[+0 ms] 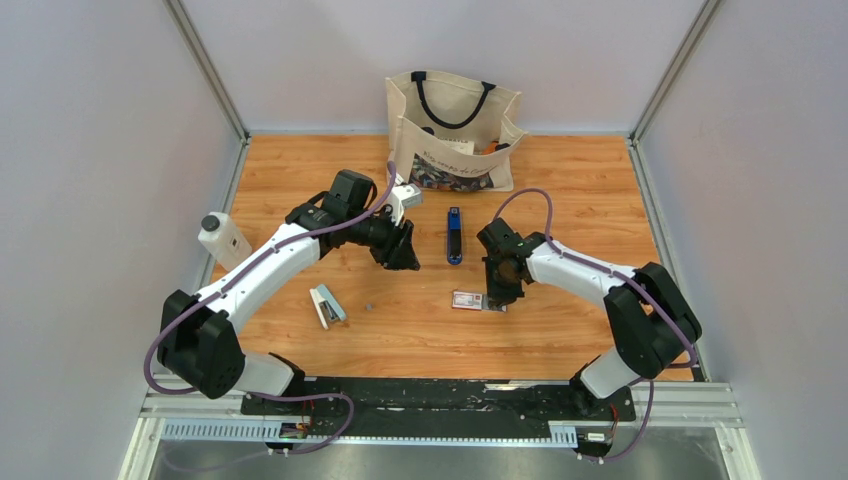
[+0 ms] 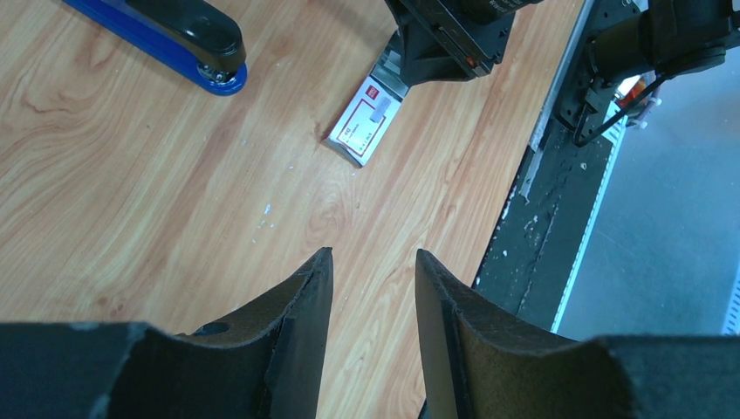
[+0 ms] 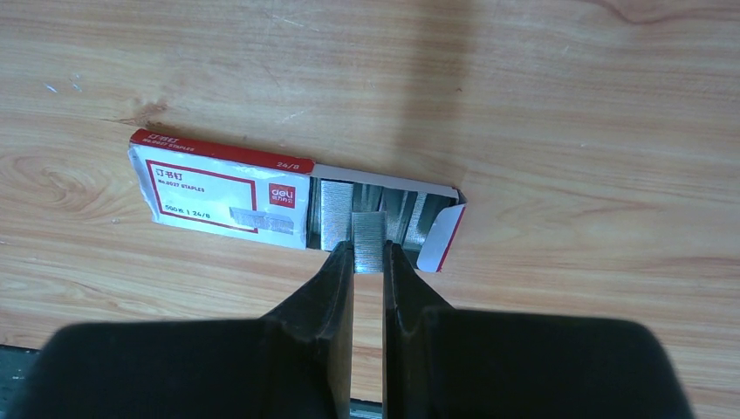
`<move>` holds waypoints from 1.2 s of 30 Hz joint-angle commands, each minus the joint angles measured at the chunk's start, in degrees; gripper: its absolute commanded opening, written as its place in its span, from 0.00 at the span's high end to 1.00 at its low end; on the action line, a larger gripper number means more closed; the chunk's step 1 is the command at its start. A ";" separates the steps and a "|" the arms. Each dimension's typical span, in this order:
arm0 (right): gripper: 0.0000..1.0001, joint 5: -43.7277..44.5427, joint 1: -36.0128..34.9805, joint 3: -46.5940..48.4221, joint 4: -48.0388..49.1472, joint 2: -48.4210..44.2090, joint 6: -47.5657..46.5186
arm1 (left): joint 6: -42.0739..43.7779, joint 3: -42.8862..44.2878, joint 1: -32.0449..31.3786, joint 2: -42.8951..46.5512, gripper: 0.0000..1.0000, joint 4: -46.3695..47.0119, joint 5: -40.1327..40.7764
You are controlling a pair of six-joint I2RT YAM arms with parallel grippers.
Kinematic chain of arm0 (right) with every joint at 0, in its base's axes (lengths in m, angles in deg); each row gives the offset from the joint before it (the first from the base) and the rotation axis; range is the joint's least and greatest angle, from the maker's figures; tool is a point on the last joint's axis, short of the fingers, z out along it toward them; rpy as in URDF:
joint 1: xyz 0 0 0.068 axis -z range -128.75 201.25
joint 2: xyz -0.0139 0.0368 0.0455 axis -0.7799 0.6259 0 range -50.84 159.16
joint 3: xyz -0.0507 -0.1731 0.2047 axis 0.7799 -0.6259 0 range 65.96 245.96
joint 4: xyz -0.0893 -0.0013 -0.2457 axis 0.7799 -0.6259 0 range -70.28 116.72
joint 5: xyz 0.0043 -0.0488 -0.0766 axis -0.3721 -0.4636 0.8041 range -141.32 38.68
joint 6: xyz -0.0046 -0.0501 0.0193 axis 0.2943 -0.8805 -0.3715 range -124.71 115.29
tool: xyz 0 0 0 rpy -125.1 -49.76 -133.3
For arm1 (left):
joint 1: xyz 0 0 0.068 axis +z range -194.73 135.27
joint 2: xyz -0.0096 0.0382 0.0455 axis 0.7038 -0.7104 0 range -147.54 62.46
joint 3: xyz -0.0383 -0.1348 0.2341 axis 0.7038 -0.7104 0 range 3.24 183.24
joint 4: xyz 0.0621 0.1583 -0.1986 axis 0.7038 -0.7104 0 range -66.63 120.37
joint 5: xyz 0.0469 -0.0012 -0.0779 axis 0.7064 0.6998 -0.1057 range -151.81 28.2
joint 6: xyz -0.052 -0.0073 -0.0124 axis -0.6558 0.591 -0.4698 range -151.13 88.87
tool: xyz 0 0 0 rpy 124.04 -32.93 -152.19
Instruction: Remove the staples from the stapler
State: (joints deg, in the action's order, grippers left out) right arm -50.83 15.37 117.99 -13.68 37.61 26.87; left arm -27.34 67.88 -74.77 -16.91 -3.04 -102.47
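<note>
Wooden tabletop [image 1: 570, 330], grey-walled enclosure.

Items:
- One dark blue stapler [image 1: 454, 236], centre of the top view, touched by neither arm.
- One pale stapler [image 1: 327, 305], lower left.
- One red-and-white box [image 3: 222, 188], open at its right end, with several silvery strips in its tray.
- One tote bag [image 1: 452, 130], top centre.
- One white bottle [image 1: 222, 240], far left.

Left gripper [image 2: 373, 266]: fingers spread, empty.

Right gripper [image 3: 369, 253]: pinching one strip of staples [image 3: 368, 229] over the box's tray.
</note>
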 commanded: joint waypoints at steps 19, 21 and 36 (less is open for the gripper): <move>0.90 0.92 -0.24 0.88 1.55 1.29 -1.51 | 1.57 0.40 -0.37 2.21 0.52 0.98 -1.88; 0.85 0.83 -0.16 1.06 1.38 1.21 -1.60 | 1.57 0.31 -0.45 2.38 0.53 0.98 -1.70; 0.72 1.17 -0.24 3.95 -2.66 -2.31 -2.83 | 2.89 0.57 -2.21 3.35 0.52 0.01 -0.82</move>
State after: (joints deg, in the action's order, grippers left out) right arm -50.79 15.37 118.69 -14.46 38.50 25.34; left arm -26.24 67.88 -76.72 -15.51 -3.28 -103.08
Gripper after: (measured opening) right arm 0.281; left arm 0.477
